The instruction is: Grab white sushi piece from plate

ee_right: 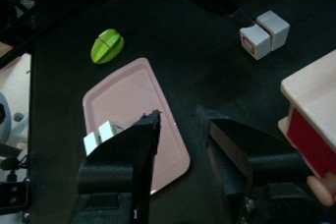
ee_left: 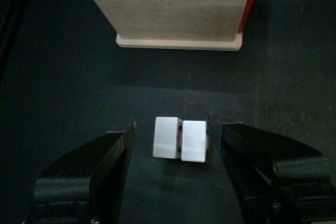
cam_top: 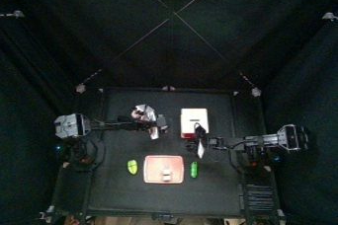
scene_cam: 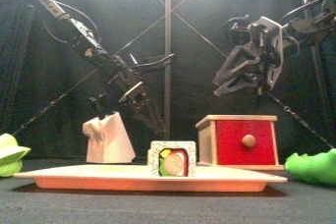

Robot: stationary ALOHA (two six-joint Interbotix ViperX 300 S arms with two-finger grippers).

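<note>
The salmon pink plate (cam_top: 164,161) lies at the table's front middle and also shows in the front view (scene_cam: 79,177) and the right wrist view (ee_right: 132,100). The white sushi piece (scene_cam: 172,158) stands on it, a small roll with a coloured filling. It also shows in the top view (cam_top: 168,176) and the right wrist view (ee_right: 100,137). My right gripper (ee_right: 184,125) is open and empty above the plate's right side, apart from the piece (cam_top: 200,148). My left gripper (ee_left: 178,159) is open over a white two-part block (ee_left: 180,139), behind the plate.
A cream-white box with a red front (scene_cam: 239,140) stands behind the plate on the right (cam_top: 196,118). Green oblong pieces lie left (cam_top: 132,165) and right (cam_top: 195,170) of the plate. The white block also shows in the right wrist view.
</note>
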